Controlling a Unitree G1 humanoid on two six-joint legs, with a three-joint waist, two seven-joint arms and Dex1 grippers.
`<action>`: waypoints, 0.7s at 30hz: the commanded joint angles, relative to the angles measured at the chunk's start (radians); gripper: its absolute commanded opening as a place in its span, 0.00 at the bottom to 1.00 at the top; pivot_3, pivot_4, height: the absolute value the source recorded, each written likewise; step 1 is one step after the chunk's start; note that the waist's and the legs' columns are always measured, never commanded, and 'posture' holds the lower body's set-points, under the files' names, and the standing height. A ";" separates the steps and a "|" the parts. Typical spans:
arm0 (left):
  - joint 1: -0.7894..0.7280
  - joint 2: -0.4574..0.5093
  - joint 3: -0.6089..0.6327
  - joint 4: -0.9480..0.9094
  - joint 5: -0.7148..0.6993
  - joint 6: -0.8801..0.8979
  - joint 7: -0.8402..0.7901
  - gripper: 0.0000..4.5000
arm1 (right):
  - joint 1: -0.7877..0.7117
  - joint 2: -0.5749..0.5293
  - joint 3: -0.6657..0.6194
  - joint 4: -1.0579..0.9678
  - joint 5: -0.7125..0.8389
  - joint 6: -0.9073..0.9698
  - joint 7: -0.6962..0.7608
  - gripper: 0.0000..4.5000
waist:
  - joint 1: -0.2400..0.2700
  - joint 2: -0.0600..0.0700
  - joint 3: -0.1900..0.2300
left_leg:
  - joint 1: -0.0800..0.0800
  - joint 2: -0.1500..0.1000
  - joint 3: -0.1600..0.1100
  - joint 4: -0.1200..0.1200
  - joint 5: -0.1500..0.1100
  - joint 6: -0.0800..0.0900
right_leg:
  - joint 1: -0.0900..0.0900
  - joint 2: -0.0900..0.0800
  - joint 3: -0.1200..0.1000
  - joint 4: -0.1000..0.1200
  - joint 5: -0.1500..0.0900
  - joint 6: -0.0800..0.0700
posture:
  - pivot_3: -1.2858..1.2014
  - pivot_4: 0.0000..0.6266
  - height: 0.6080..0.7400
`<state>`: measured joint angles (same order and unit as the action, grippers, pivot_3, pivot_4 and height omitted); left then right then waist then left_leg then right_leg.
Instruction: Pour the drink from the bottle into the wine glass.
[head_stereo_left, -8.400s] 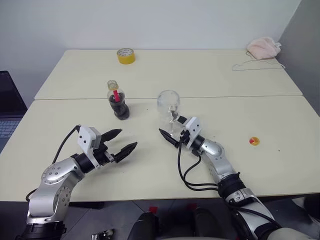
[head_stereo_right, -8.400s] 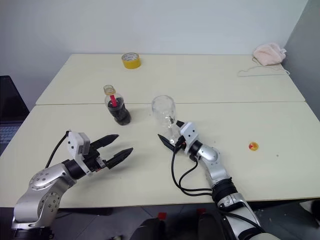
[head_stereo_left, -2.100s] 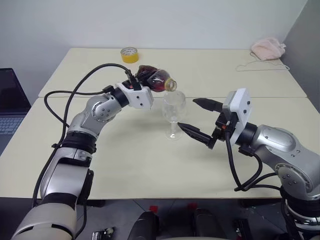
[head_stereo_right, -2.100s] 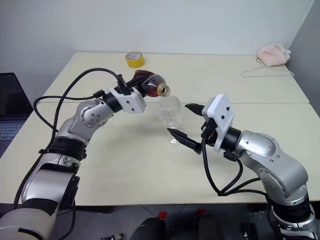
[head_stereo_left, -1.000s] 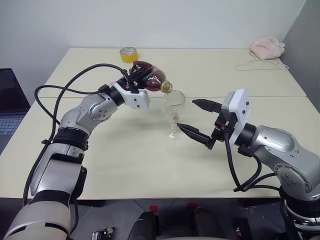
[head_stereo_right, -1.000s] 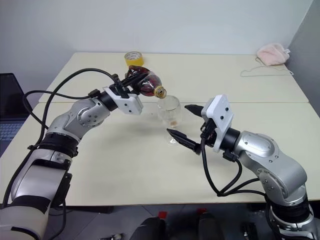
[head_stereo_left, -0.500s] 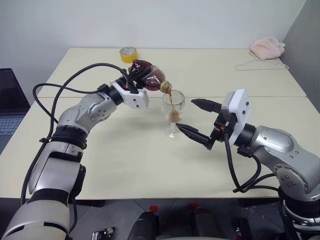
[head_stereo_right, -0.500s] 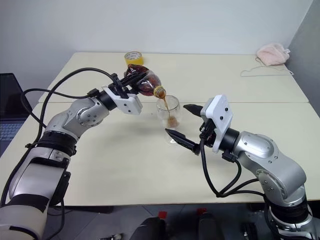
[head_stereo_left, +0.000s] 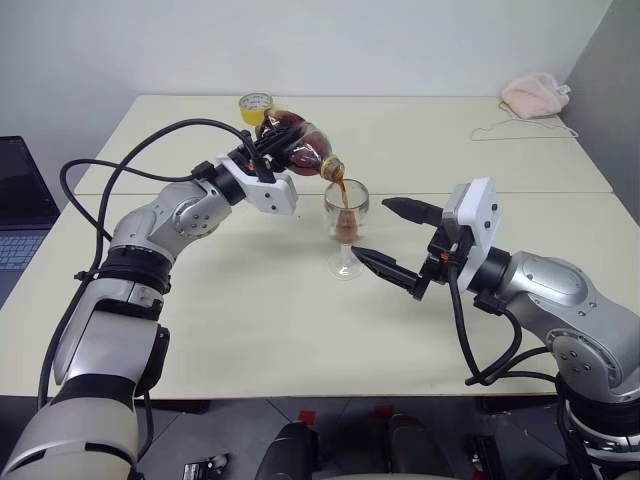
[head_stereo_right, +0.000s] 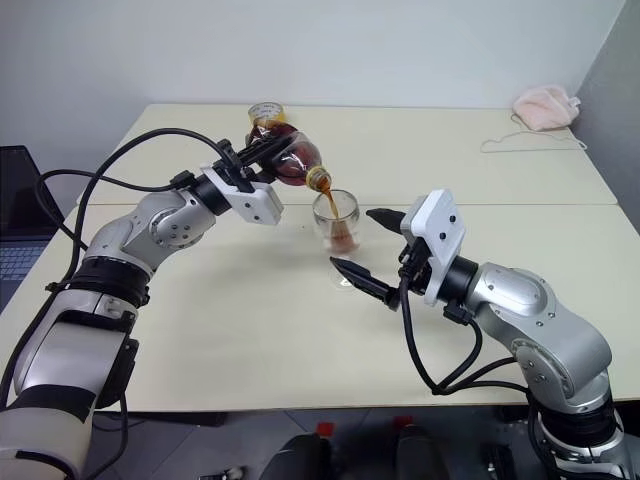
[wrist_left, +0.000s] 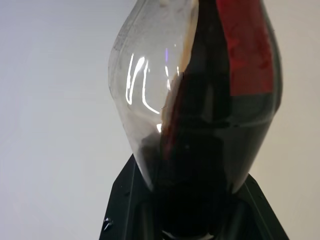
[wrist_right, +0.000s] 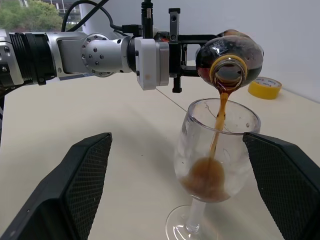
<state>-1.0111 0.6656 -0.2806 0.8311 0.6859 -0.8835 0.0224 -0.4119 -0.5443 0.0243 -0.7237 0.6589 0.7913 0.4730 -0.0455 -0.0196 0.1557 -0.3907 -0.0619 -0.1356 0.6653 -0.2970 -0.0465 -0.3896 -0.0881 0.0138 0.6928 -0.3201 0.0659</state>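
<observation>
On the table, the left gripper is clamped on the bottle, tipped mouth-down so the drink streams into the wine glass (standing mid-table). The right gripper, jaws spread and empty, flanks the stem, probably as a guard.

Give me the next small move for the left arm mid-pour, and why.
Probably hold this tilt and keep pouring. The bottle in the left gripper still carries plenty of drink, the stream drops inside the rim, and the wine glass is only filled at the bottom of its bowl. The right gripper brackets the glass, fingers apart.
</observation>
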 joint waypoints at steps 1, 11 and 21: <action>-0.043 0.019 0.011 -0.027 -0.005 -0.009 0.034 0.16 | -0.006 0.005 -0.004 -0.038 0.009 -0.012 -0.005 1.00 | -0.001 0.000 0.000 | 0.000 0.000 0.000 0.000 0.000 0.000 | 0.000 0.000 0.000 0.000 0.000 0.000 | 0.52 0.24 1.00; -0.058 0.024 0.007 -0.025 0.018 -0.014 0.052 0.16 | -0.004 0.001 -0.002 -0.036 0.007 -0.010 -0.002 1.00 | -0.003 0.000 0.000 | 0.000 0.000 0.000 0.000 0.000 0.000 | 0.000 0.000 0.000 0.001 0.000 0.000 | 0.52 0.24 1.00; -0.064 0.031 -0.003 -0.022 0.034 -0.015 0.070 0.16 | -0.001 0.002 -0.002 -0.037 0.007 -0.008 -0.004 1.00 | -0.005 0.000 0.000 | 0.000 0.000 0.000 0.000 0.000 0.000 | 0.000 0.000 0.000 0.002 0.000 0.000 | 0.52 0.24 1.00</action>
<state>-1.0335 0.6751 -0.2926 0.8311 0.7269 -0.8862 0.0640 -0.4105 -0.5439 0.0251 -0.7237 0.6586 0.7914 0.4735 -0.0504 -0.0196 0.1557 -0.3907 -0.0621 -0.1357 0.6654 -0.2970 -0.0465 -0.3900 -0.0881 0.0136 0.6946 -0.3201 0.0659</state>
